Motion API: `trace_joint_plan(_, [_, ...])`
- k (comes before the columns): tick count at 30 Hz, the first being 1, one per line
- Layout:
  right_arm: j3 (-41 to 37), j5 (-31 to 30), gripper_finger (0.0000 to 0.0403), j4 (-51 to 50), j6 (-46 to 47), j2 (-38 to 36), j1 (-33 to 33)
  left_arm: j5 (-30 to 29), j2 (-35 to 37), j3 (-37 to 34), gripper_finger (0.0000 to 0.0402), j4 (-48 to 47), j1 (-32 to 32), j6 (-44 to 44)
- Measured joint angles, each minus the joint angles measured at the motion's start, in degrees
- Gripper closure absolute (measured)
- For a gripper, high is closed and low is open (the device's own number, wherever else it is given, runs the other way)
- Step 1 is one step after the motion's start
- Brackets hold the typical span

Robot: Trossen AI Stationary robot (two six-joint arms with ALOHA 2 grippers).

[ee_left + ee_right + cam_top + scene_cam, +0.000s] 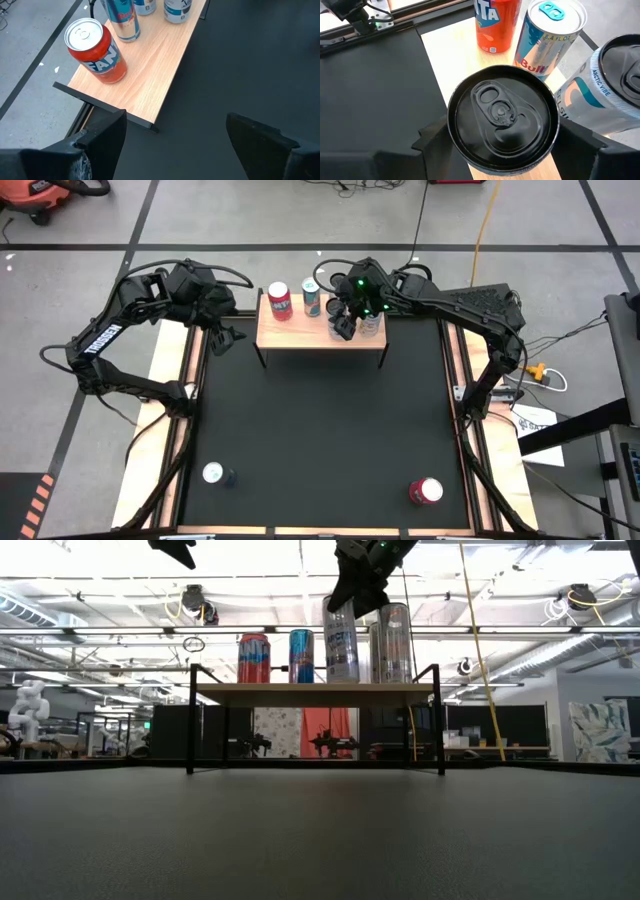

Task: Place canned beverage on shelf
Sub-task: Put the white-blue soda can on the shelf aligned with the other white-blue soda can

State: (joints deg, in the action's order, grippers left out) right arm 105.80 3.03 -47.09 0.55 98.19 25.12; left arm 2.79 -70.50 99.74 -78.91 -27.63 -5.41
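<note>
The shelf point(300, 330) is a light-wood board on thin black legs at the table's far middle. A red can point(280, 301), a blue can point(312, 298) and a silver Celsius can point(372, 326) stand upright on it. My right gripper point(502, 145) is over the shelf point(345, 318), shut on a tall black-topped can point(502, 115) that stands beside the Celsius can point(615, 85). My left gripper point(175, 145) is open and empty, in the air just off the shelf's left end point(218, 332). My right gripper has the black-topped can between its two fingers, one on each side of the can's upper wall point(454, 137) just below the rim. The fingers come slanting down from above. The can is upright and its base is on the shelf board point(340, 680).
Two more cans stand on the black table near its front edge: a silver-topped one at the left point(213, 474) and a red one at the right point(425, 491). Pale wooden strips point(170, 370) edge the table. The black mat between the shelf and these cans is bare.
</note>
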Motion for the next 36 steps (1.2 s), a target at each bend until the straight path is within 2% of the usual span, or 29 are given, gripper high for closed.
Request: trace_joint_plan(36, [0.0, -0.1, 0.0140, -0.2, 2.8, 0.0, -0.7, 0.0, 0.0, 0.1, 0.0063, 0.0, 0.0, -2.4])
